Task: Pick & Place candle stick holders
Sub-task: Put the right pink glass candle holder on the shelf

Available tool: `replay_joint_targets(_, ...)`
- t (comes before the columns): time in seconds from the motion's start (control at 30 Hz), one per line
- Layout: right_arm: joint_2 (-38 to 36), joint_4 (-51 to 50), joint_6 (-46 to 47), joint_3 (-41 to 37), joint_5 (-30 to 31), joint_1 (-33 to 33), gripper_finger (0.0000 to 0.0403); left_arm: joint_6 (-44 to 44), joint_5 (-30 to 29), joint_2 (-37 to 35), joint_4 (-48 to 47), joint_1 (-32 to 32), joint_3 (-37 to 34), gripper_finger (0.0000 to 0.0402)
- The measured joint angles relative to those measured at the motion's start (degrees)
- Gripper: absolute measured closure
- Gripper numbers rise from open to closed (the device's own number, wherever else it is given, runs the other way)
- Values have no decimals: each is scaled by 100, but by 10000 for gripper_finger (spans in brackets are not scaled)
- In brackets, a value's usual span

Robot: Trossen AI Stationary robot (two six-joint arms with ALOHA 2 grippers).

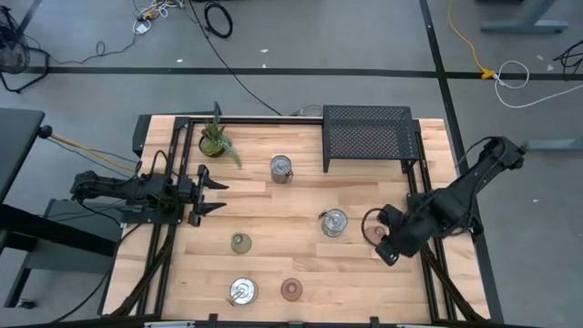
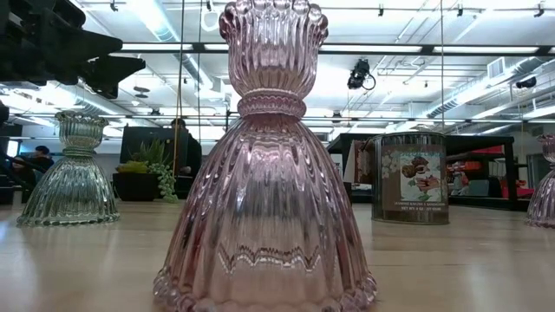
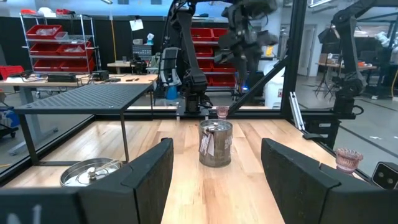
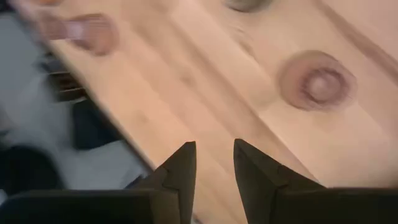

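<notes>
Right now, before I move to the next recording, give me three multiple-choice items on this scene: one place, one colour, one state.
1. Where is the plant?
A. On the shelf
B. On the table, on the left arm's side of the shelf
C. Between a gripper's fingers

2. What colour is the holder nearest the low camera?
A. Pink
B. Green
C. Blue

3. How is the left gripper?
A. Open, holding nothing
B. Shut on a holder
C. Shut on the plant

Answers:
1 B: the high view shows the plant on the wood beside the shelf.
2 A: the ribbed holder filling the low view is pink glass.
3 A: the left gripper has its fingers spread with nothing between them.
</notes>
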Motion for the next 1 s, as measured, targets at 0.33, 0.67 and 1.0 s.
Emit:
replay_joint_targets(0.33, 490, -1092, 52, -7, -265, 149, 290, 2, 2, 0, 70, 0, 0, 156)
replay_joint_targets(0.67, 516, -1124, 103, -7, 163, 79, 190, 2, 1, 0, 79, -1, -1, 156)
replay_joint_targets(1.0, 536, -340, 234, -830, 253, 31, 108, 2, 2, 0, 81, -1, 0, 156)
